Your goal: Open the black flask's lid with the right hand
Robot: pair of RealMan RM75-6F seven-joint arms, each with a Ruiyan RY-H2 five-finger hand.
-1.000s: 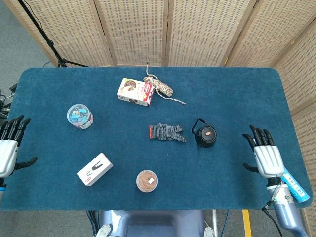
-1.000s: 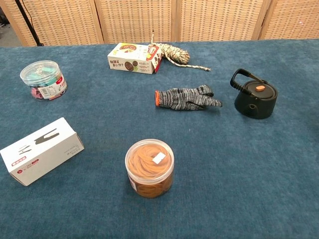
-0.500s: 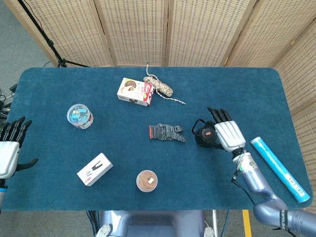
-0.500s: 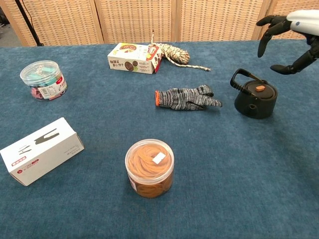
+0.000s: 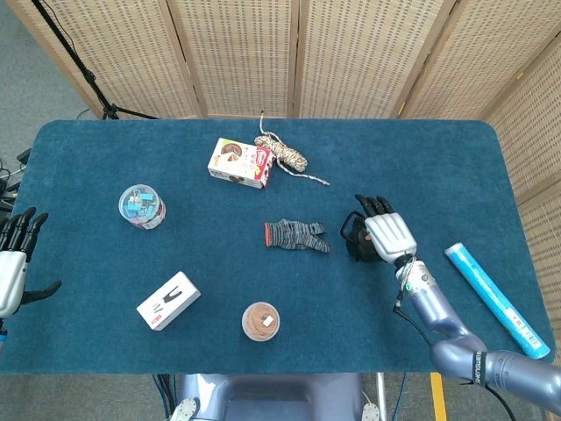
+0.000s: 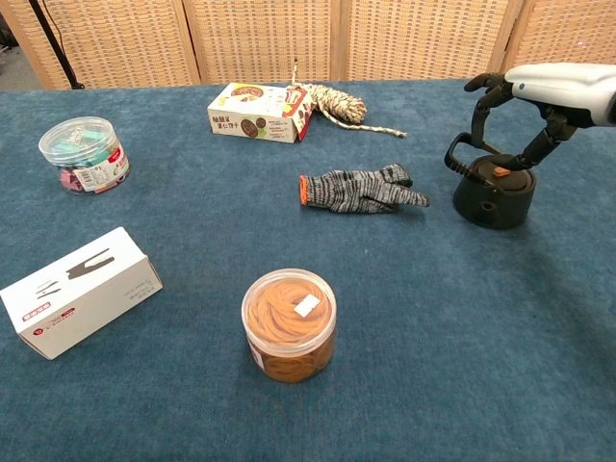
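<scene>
The black flask (image 6: 493, 199) stands right of the table's middle, with an orange button on its lid and a looped handle at its left. My right hand (image 6: 551, 89) hovers just over it, palm down. Its fingers (image 6: 478, 114) reach down at the handle side and the thumb comes down at the lid's right. I see no firm grip. From the head view the right hand (image 5: 387, 235) covers only the right part of the flask (image 5: 352, 237). My left hand (image 5: 12, 267) rests at the table's left edge, fingers apart and holding nothing.
A striped glove (image 5: 296, 235) lies just left of the flask. Behind it are a snack box (image 5: 237, 163) and a rope coil (image 5: 282, 155). A clip jar (image 5: 141, 206), a white box (image 5: 167, 300) and a rubber-band jar (image 5: 261, 321) sit further left. A blue tube (image 5: 496, 299) lies at the right.
My right hand has moved left from the table's right edge to over the flask and lowered its fingers around the lid. The blue tube it hid now shows. The left hand has barely moved.
</scene>
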